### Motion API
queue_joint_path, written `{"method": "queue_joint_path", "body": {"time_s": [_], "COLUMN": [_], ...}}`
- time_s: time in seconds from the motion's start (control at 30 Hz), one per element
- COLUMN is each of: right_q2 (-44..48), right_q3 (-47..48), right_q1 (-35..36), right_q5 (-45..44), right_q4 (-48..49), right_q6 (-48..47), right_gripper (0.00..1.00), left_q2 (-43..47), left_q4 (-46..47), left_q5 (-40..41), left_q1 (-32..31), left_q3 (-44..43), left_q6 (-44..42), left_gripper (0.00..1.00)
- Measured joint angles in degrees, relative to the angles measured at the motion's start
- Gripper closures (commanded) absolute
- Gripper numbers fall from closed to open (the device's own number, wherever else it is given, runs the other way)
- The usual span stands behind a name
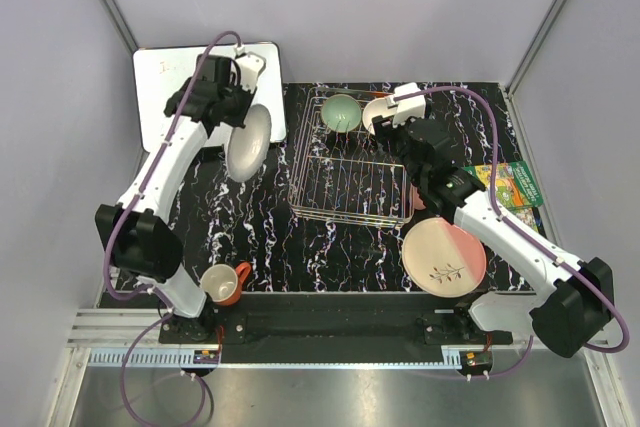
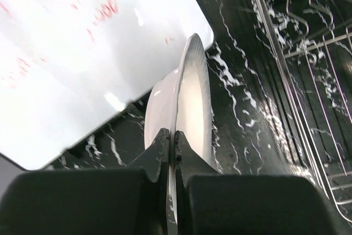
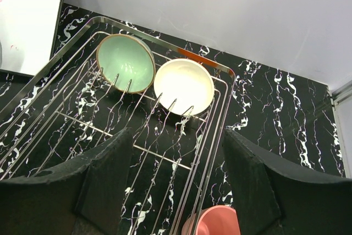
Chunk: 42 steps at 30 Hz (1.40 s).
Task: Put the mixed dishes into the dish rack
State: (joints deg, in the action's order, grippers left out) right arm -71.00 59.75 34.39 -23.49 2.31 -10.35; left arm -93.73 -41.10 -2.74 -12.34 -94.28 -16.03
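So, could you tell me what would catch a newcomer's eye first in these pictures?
Probably the white plate, gripped on edge by the left gripper and held up between the whiteboard and the dish rack. Next, the mint green bowl and cream bowl standing at the rack's far end, with the right gripper open over them. The large pink-and-cream plate lies on the table at the near right.
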Motion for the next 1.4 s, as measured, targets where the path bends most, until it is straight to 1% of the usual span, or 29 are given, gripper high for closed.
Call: {"method": "queue_joint_path", "body": {"time_s": [0.17, 0.33, 0.73, 1.07, 1.4], "right_q2": [0.1, 0.4, 4.0, 6.8, 9.2], "right_q3": [-0.5, -1.1, -4.8, -7.6, -9.4], "right_q1": [0.0, 0.0, 0.0, 0.0, 0.0], "right_q5": [0.0, -0.6, -3.2, -4.0, -4.1], "right_q4": [0.1, 0.3, 2.6, 3.0, 3.5], "right_q6": [0.1, 0.1, 0.3, 1.6, 3.2], "right_gripper": [0.26, 0.27, 0.27, 0.27, 0.27], "left_q2": [-2.4, -3.4, -6.9, -9.1, -12.3], "left_q4": [-1.4, -2.8, -6.7, -6.8, -6.8], "left_q5": [3.9, 6.3, 10.7, 15.2, 19.0], "left_q1": [-2.0, -4.8, -11.9, -17.0, -21.8], "left_q3": [-9.3, -14.6, -21.9, -29.1, -32.3], "left_q6": [-2.2, -3.7, -6.3, -9.0, -10.9], "left_gripper": [1.0, 1.0, 1.0, 1.0, 1.0]}}
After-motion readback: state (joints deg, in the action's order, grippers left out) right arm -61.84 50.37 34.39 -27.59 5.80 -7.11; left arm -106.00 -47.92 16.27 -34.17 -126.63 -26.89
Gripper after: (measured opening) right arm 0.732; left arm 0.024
